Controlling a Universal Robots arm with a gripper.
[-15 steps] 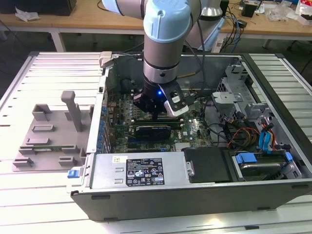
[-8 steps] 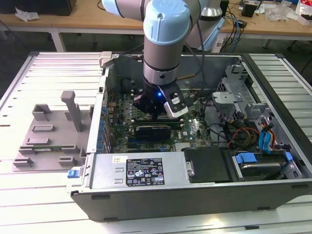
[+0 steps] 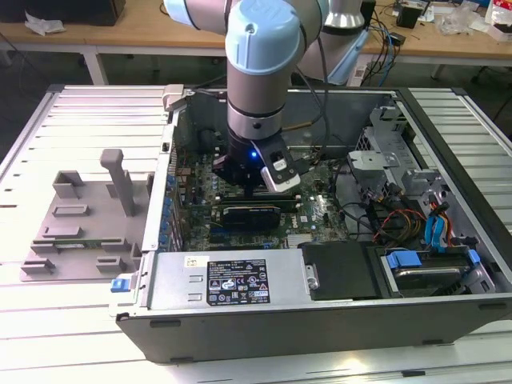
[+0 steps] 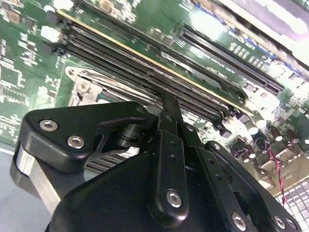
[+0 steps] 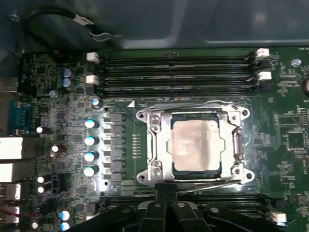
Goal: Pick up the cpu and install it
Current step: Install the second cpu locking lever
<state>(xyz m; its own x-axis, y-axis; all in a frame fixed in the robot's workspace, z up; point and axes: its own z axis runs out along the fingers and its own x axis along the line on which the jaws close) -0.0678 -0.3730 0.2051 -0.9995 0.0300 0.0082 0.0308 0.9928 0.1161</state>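
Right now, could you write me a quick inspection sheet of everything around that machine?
Surface: pale slatted table carrying an open computer case.
Job's things: cpu lies flat in the socket frame on the green board.
Clutter: grey tray with upright posts, at the exterior view's left.
Gripper: gripper sits low over the board, beside the socket, holding nothing; fingers look closed together.
Cables: orange and blue bundle inside the case.
Surroundings: wooden benches behind.
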